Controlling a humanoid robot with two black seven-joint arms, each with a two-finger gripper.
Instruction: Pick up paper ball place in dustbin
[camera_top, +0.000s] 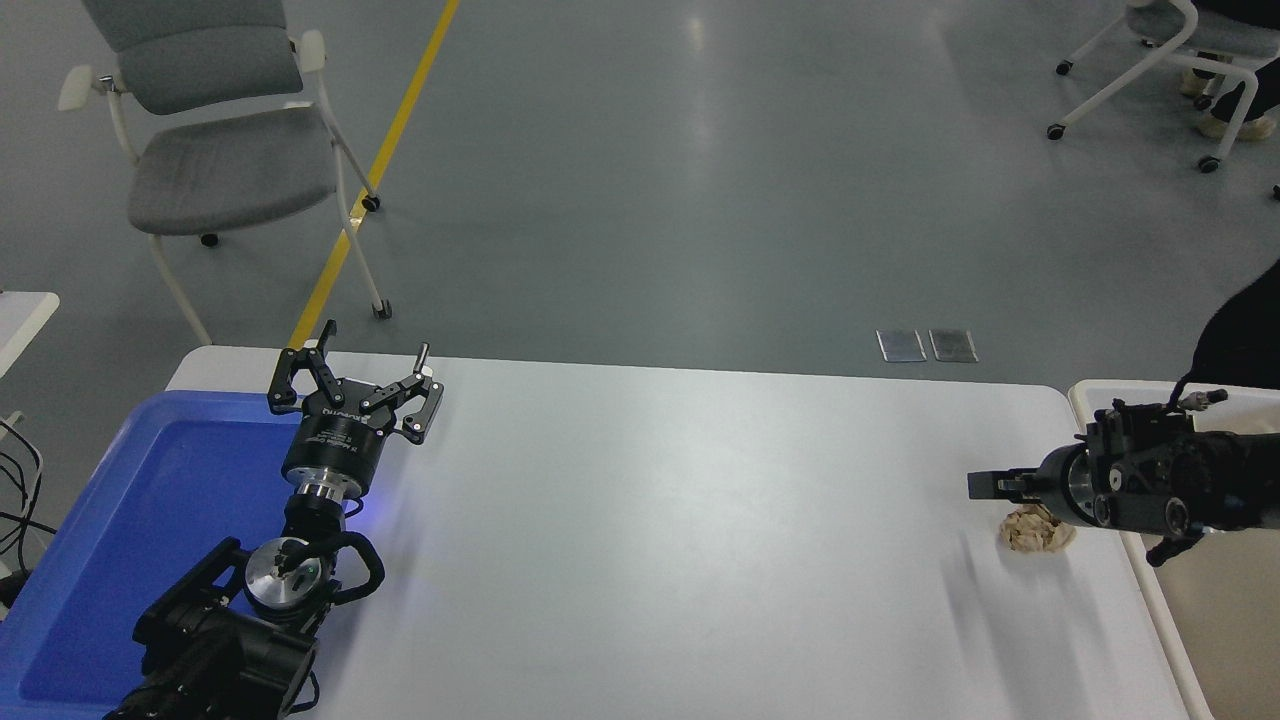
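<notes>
The paper ball (1032, 534), a crumpled tan wad, lies on the white table (680, 540) near its right edge. My right gripper (987, 485) comes in from the right edge, pointing steeply down. It hangs low just behind and over the ball and hides the ball's upper right part. It shows edge-on, so its state is unclear. The dustbin (1087, 396), beige with a pale rim, stands off the table's right side, mostly behind the right arm. My left gripper (362, 366) is parked open at the table's left, holding nothing.
A shallow blue tray (120, 500) sits at the table's left under the left arm. A grey chair (215, 150) stands on the floor beyond the far left corner, and another chair (1150, 60) is at the top right.
</notes>
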